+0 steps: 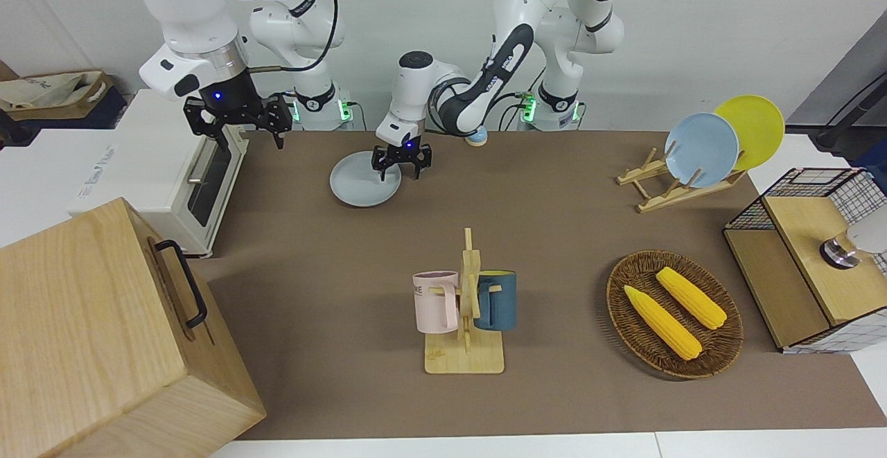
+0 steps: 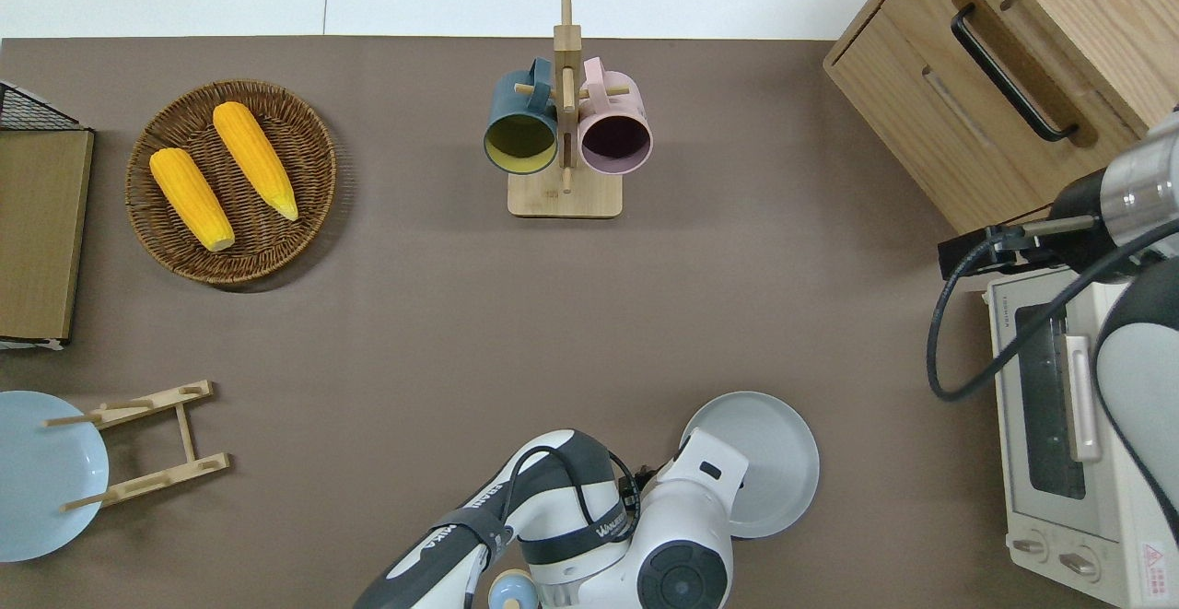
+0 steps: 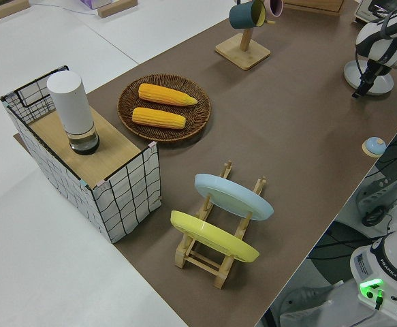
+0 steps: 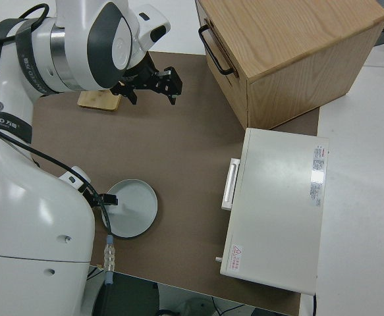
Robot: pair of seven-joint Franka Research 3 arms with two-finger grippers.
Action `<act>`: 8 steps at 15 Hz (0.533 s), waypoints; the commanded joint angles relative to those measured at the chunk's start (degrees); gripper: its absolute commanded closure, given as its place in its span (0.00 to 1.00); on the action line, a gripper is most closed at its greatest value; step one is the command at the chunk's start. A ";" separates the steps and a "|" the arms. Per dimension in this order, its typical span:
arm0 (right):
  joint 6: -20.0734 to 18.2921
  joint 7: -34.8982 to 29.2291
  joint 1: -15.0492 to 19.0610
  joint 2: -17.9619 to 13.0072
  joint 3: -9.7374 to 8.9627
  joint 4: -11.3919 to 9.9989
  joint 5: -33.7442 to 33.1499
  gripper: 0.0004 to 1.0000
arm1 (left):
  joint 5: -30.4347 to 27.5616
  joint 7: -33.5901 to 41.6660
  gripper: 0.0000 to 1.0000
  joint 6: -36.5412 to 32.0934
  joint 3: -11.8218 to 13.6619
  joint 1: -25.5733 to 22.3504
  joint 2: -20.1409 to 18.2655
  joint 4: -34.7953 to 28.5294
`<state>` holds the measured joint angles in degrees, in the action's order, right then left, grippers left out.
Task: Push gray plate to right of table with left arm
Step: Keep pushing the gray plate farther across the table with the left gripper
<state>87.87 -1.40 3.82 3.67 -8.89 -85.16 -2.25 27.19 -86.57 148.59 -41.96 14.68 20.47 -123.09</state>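
Brown table (image 1: 554,236), one gray plate (image 1: 360,184), two mugs (image 1: 435,300)

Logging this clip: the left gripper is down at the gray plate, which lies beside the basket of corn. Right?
Not quite. The left gripper is down at the gray plate, but the plate lies near the toaster oven, at the opposite end from the corn basket, as the overhead view shows.

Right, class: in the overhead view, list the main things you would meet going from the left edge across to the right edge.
Sky-blue plate → wooden plate rack → wicker basket holding corn → mug stand → gray plate → wooden drawer cabinet → toaster oven.
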 commanded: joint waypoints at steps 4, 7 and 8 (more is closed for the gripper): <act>-0.59 -0.18 0.04 -0.33 0.01 0.08 0.40 0.02 | 1.72 -0.79 0.00 -5.23 0.22 0.09 0.71 3.37; -0.59 -0.18 0.04 -0.33 0.01 0.08 0.40 0.02 | 1.72 -0.18 0.00 -9.44 0.22 -0.43 0.54 5.57; -0.59 -0.18 0.04 -0.33 0.01 0.08 0.40 0.02 | 1.72 0.00 0.00 -10.24 0.22 -0.96 0.54 6.10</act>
<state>87.87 -1.40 3.82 3.67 -8.89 -85.16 -2.25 27.43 -86.57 142.28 -41.80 14.56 20.47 -119.75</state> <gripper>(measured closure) 0.013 0.004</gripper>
